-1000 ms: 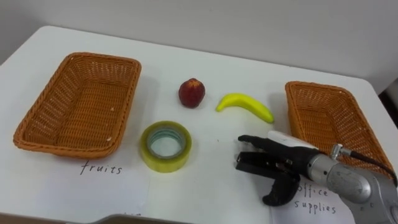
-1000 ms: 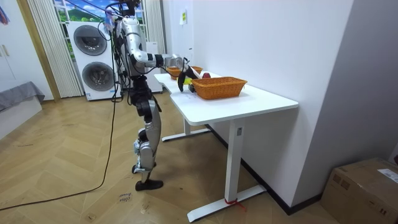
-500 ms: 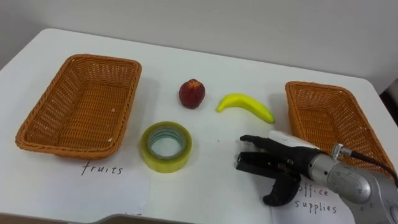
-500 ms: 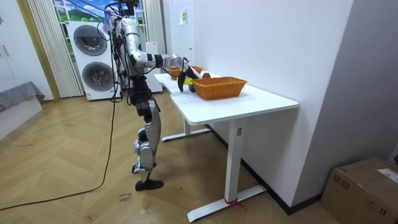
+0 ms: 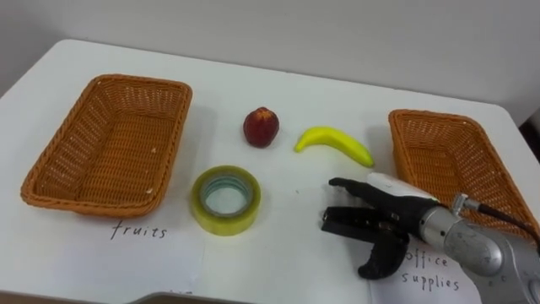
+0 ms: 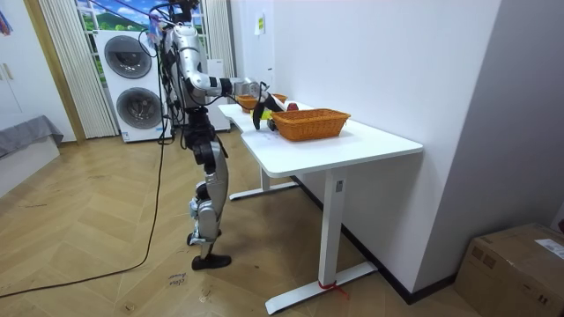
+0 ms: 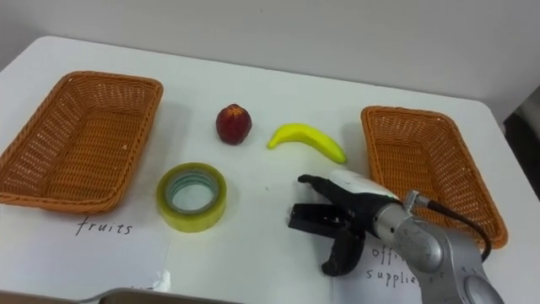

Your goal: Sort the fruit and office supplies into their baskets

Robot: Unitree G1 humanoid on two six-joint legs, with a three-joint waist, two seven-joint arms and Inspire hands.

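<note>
Barely shifted, right hand [image 5: 396, 221] (fingers [image 5: 344, 222] loosely extended) stays near the banana [image 5: 333, 143].

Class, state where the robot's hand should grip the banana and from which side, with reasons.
Probably its middle, from above with the right hand: the banana lies flat, apart from the red fruit, so the hand can close across its narrow width.

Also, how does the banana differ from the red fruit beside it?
The banana is yellow, long and curved; the red fruit is dark red and round. The banana lies nearer the right basket, the red fruit nearer the left basket. Both rest on the table, untouched.
</note>
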